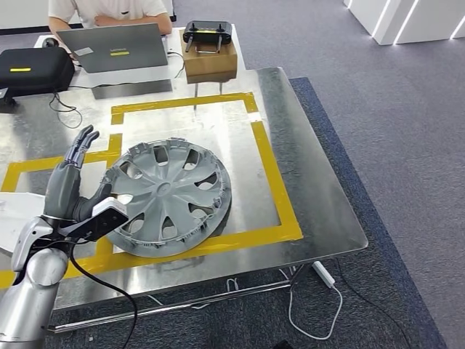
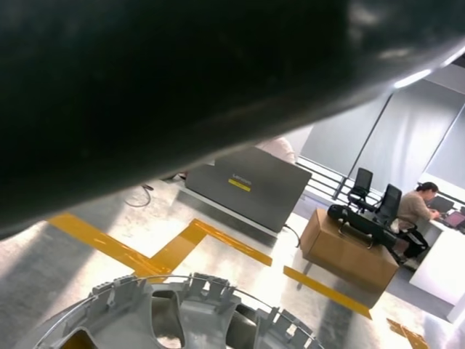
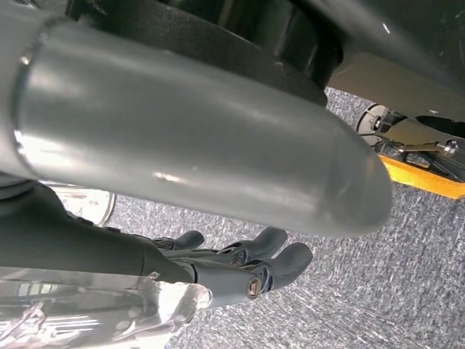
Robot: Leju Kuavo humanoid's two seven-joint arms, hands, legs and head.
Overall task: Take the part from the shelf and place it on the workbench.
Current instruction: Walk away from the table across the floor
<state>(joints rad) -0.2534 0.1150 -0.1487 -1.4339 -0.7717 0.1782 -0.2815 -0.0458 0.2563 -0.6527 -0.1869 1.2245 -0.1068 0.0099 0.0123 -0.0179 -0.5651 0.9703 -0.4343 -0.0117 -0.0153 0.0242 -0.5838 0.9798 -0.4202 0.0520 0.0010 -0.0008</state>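
Observation:
The part is a grey plastic wheel cover [image 1: 170,193] lying flat on the metal workbench [image 1: 315,203], inside a yellow tape outline [image 1: 274,182]. Its ribbed rim [image 2: 181,313] shows close up in the left wrist view. My left hand [image 1: 68,182] is at the cover's left edge with the fingers stretched up and away from it. The thumb reaches toward the rim and grips nothing. My right hand [image 3: 247,265] hangs low over the grey carpet, fingers extended and holding nothing.
A grey laptop [image 1: 115,47] with a person [image 1: 110,11] behind it sits at the bench's far edge. Beside it are a black case [image 1: 33,69] and a brown box [image 1: 211,62] carrying a controller. A power strip [image 1: 323,273] and cables lie on the carpet below the front edge.

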